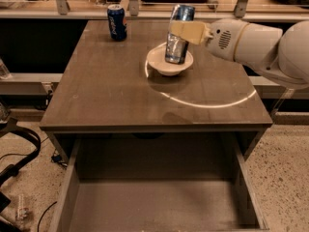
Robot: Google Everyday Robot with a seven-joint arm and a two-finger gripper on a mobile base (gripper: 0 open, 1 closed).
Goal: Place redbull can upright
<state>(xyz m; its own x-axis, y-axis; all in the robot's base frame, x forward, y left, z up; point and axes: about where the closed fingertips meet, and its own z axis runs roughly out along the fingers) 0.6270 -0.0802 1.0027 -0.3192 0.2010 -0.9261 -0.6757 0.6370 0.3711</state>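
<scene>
The redbull can (176, 46), slim and silver-blue, is nearly upright, leaning slightly, held over the white bowl (170, 64) on the table. Its lower end hides part of the bowl; I cannot tell whether it touches it. My gripper (186, 31) reaches in from the right on the white arm, and its tan fingers (188, 32) are shut on the can's upper half. The can's top rises above the fingers.
A dark blue Pepsi-style can (117, 22) stands upright at the table's back left. The brown table (116, 95) has a bright light ring on it. An open drawer (154, 197) sticks out below the front edge. Cables lie on the floor at left.
</scene>
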